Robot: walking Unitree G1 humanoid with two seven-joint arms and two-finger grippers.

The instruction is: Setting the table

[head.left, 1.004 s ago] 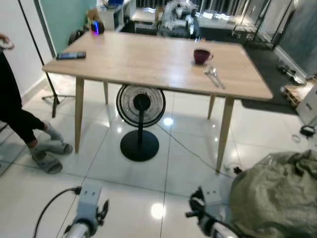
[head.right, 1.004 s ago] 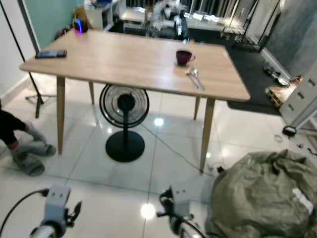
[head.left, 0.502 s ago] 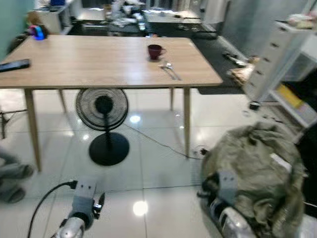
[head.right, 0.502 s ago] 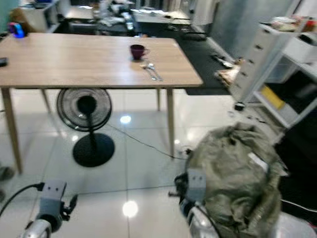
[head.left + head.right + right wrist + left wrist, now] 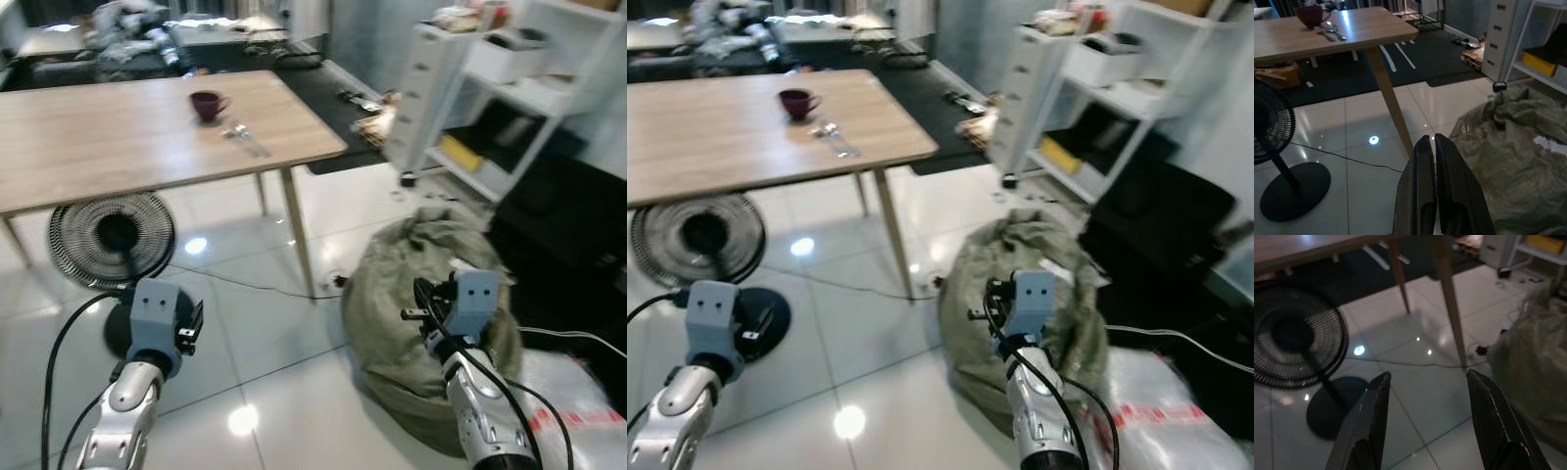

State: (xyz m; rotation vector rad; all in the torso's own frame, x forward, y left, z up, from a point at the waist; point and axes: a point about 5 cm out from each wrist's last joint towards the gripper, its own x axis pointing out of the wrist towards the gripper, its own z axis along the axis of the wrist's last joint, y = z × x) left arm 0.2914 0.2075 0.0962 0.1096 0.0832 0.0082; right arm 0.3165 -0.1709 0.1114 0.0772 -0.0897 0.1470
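On table (image 5: 147, 132), far corner: cup (image 5: 206, 104), rigid, fragile, best gripped at rim; spoons (image 5: 245, 140) beside it; left gripper (image 5: 1425, 423) spread, right gripper (image 5: 1433, 161) closed empty.

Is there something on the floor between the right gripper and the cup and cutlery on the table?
Nothing visible blocks it. Bare tile lies between the right gripper and the table bearing the cup and cutlery. The green sack lies off to its right.

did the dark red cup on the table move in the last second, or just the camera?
No. The dark red cup sits by the cutlery near the wooden table's corner, as before; the camera turned.
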